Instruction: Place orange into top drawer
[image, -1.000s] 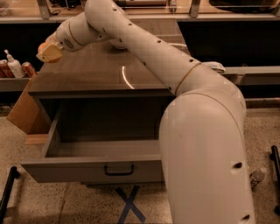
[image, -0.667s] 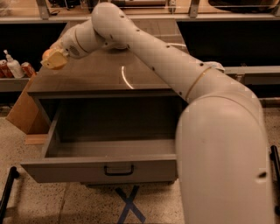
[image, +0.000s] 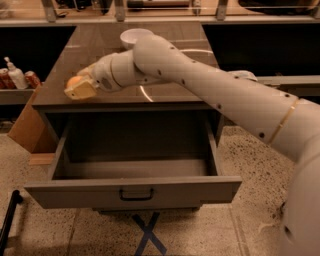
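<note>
As the arm swings in, change: the gripper (image: 80, 90) has come down and rightward from the upper left of the frame, and now sits at left of centre, over the front left edge of the cabinet top (image: 100, 40).
Meaning for the task: the carry is nearly done; the open top drawer (image: 190, 190) lies just below in the frame, so a forward reach and a descent seem to remain.
Gripper state: fingers look closed around the orange (image: 74, 81), which peeks out behind them.
Orange location: in the gripper, above the cabinet top, not yet over the drawer.
Orange axis: round, with no long axis or heading to tell.
</note>
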